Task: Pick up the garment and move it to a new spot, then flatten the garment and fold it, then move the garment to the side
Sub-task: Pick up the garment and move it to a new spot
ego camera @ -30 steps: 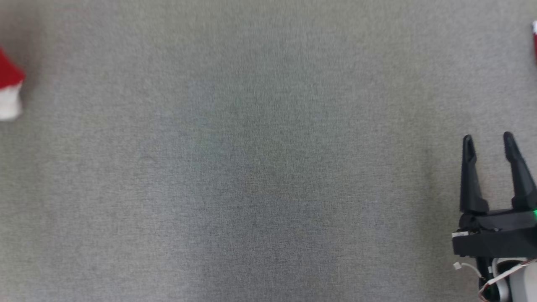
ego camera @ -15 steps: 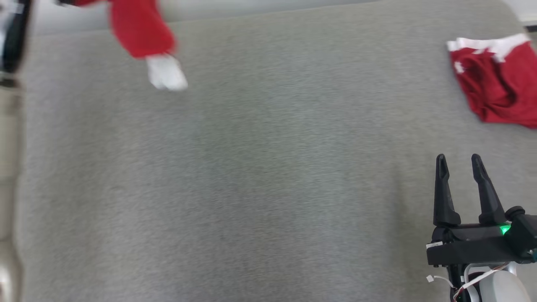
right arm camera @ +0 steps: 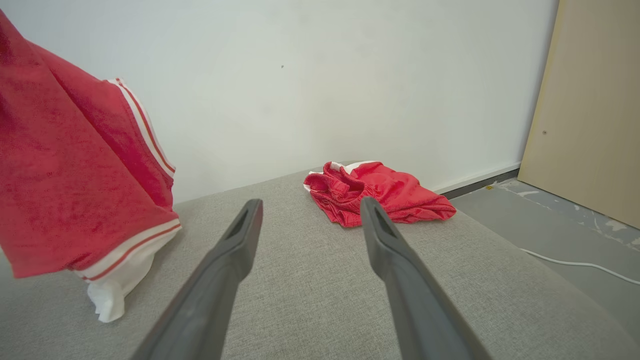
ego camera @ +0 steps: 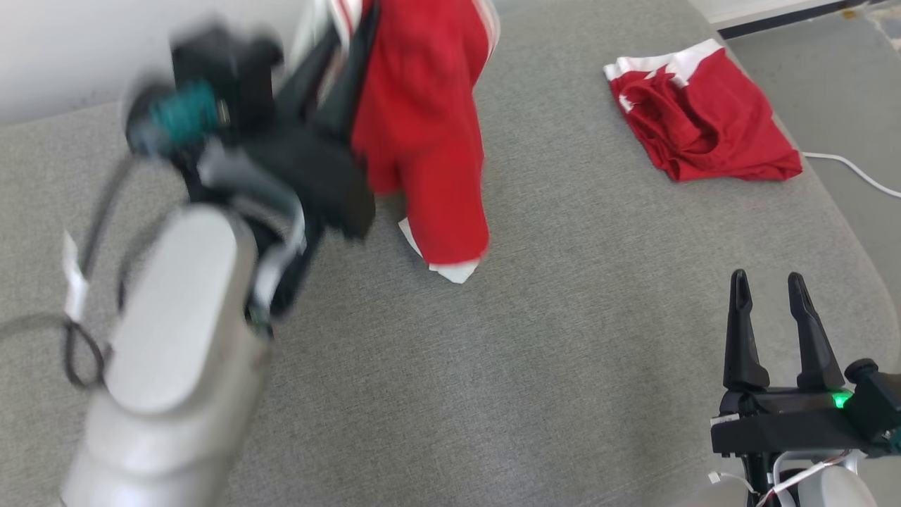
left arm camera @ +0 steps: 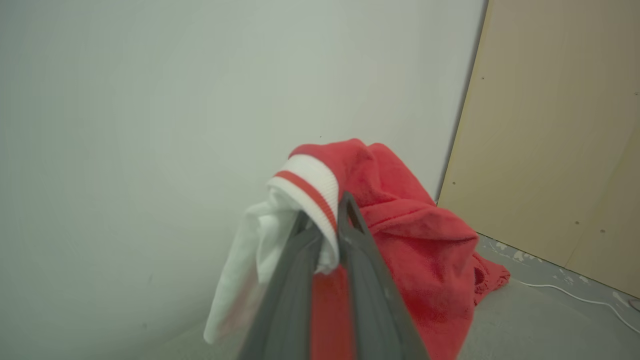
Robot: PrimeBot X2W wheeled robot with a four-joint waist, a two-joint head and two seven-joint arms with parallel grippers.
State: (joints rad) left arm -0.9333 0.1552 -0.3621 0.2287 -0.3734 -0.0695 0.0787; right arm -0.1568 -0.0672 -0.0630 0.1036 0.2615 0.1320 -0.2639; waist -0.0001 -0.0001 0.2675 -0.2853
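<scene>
The garment [ego camera: 422, 141], red with white striped cuffs, hangs in the air over the grey padded surface [ego camera: 563, 352]. My left gripper [ego camera: 348, 28] is shut on its upper part, and its blurred arm fills the left of the head view. The left wrist view shows a white, red-striped cuff [left arm camera: 310, 190] pinched between the two fingers, with the red cloth [left arm camera: 410, 225] draping right. The garment's lowest white hem [ego camera: 454, 271] is at or just above the surface. My right gripper [ego camera: 767, 282] is open and empty at the lower right, well apart from the hanging garment [right arm camera: 75, 190].
A second red and white cloth [ego camera: 704, 127] lies crumpled at the surface's far right corner, also ahead of the right gripper [right arm camera: 380, 195]. A white cable [ego camera: 852, 169] runs on the floor beyond the right edge. A pale wall and a beige panel [right arm camera: 590, 100] stand behind.
The head camera has swung, so the whole picture has shifted. The left arm and the hanging garment have come from the upper left edge into the middle. The right gripper stays open.
</scene>
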